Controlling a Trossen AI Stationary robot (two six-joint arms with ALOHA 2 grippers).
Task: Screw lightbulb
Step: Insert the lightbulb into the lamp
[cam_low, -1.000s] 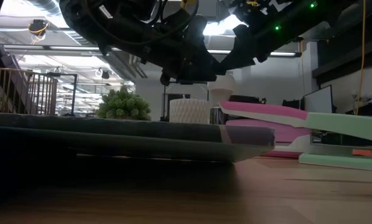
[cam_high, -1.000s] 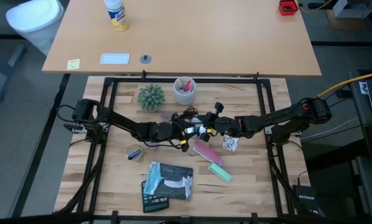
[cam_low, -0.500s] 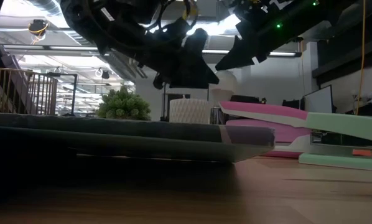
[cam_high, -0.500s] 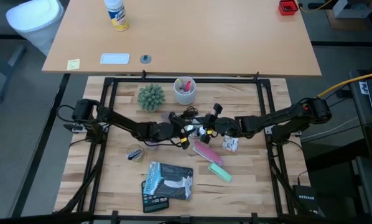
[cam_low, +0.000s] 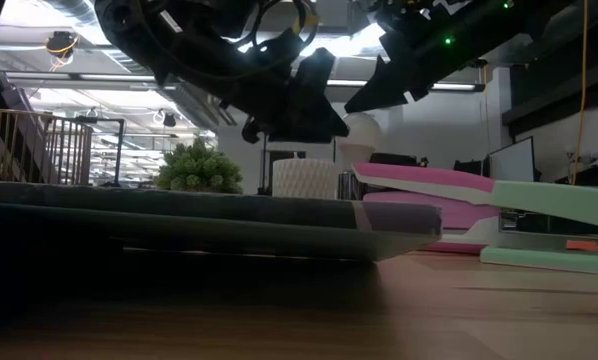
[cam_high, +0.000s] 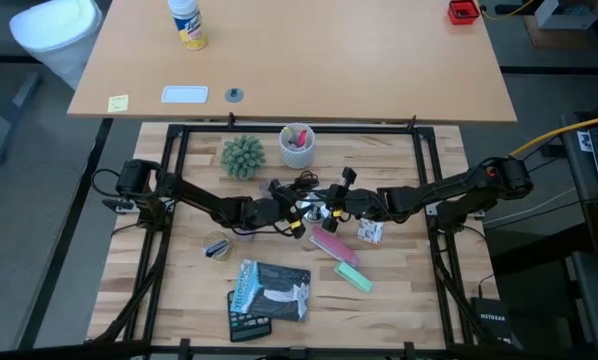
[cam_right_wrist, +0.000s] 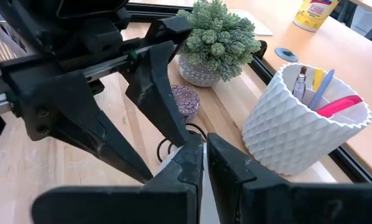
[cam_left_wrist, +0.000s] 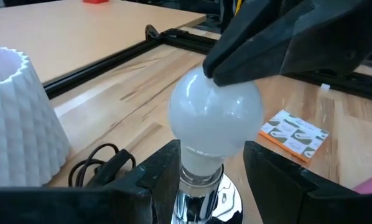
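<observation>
Two end effectors at lightbulb (cam_left_wrist: 214, 121), left end effector (cam_left_wrist: 211, 171) straddling its neck, right end effector (cam_right_wrist: 204, 163) nearly closed on top

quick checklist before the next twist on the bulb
1. Bulb seated in its shiny socket: ok, base sits in the socket top.
2. Left gripper around the bulb's neck: ok, a finger on each side.
3. Left fingers clamped tight: cannot tell.
4. Right gripper on the bulb's top: ok, tips touch the dome.
5. Cord clear of the fingers: ok, lying beside the socket.
6. White cup out of the way: ok, standing apart.
</observation>
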